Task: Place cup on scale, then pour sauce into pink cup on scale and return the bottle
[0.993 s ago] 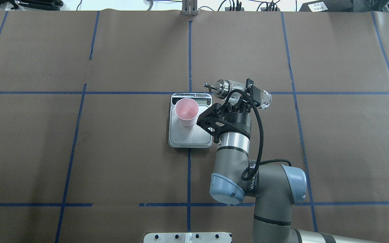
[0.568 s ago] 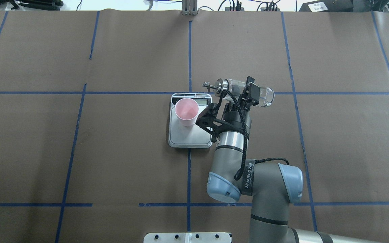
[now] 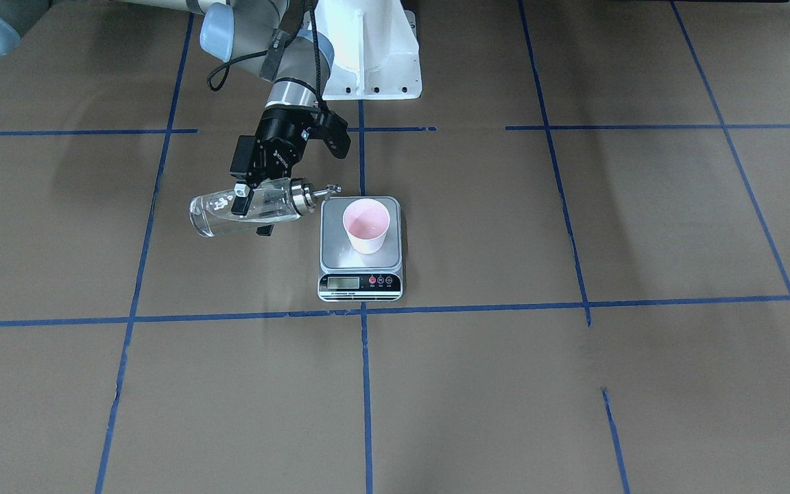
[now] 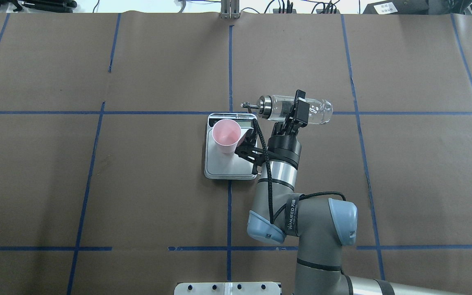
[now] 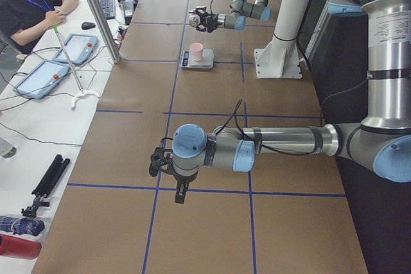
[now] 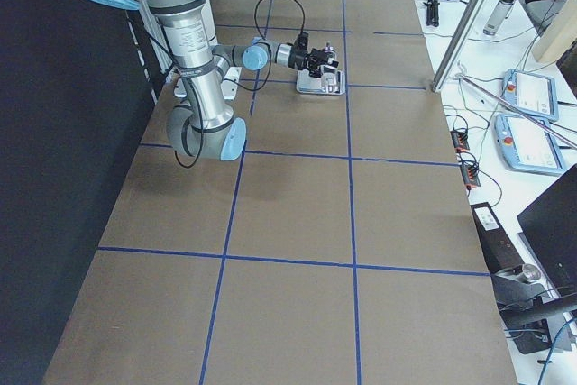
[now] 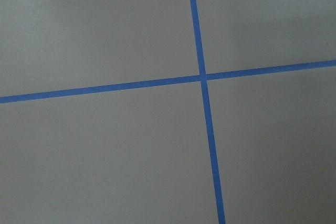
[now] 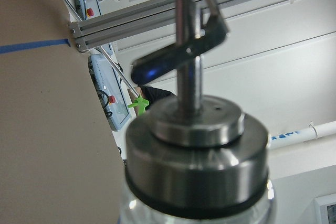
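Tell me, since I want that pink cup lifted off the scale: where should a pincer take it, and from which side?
Probably pinch the cup across its upper wall, coming from above or the robot's left. It stands upright on the scale, widest at the rim; the right pincer with the bottle crowds its right side.

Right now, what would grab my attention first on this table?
A clear glass bottle held almost level in the right gripper, above the brown table, its silver spout pointing toward the scale. Next, the pale pink cup standing upright on that scale's silver plate, near the table's middle.
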